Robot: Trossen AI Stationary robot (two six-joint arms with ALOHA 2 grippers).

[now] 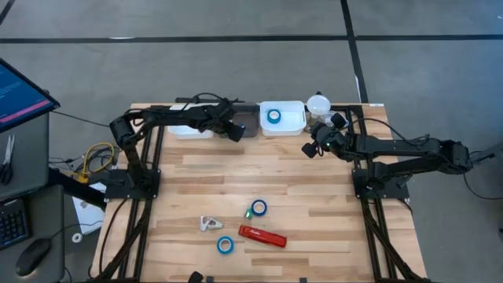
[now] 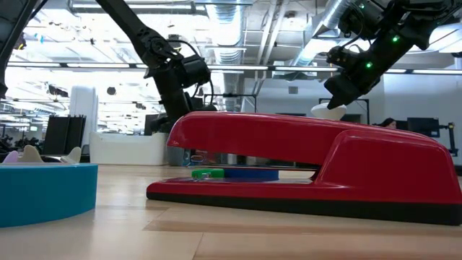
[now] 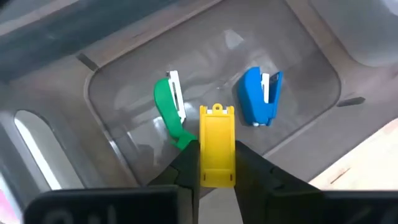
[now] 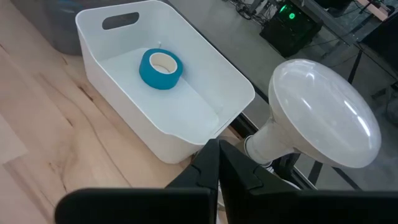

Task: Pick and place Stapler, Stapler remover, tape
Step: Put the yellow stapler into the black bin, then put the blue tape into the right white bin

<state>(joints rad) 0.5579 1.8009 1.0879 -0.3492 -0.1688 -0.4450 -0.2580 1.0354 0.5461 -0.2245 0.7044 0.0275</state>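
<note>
Over grey bin (image 3: pixel 124 74) | left fingers (image 3: pixel 217 163) pinch yellow remover (image 3: pixel 216 146) | right fingers (image 4: pixel 214 163) closed, empty

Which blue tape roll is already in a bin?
The roll in the white bin at the table's far edge: tape roll. The other two, and, still lie on the table near the red stapler.

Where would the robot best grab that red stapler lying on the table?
Probably across the middle of the red stapler's long body, coming straight down from above. It lies flat on the wooden table, long and narrow, so jaws set across its width would close on its two long sides. Nothing touches it; the nearest blue tape roll lies apart from it.
</note>
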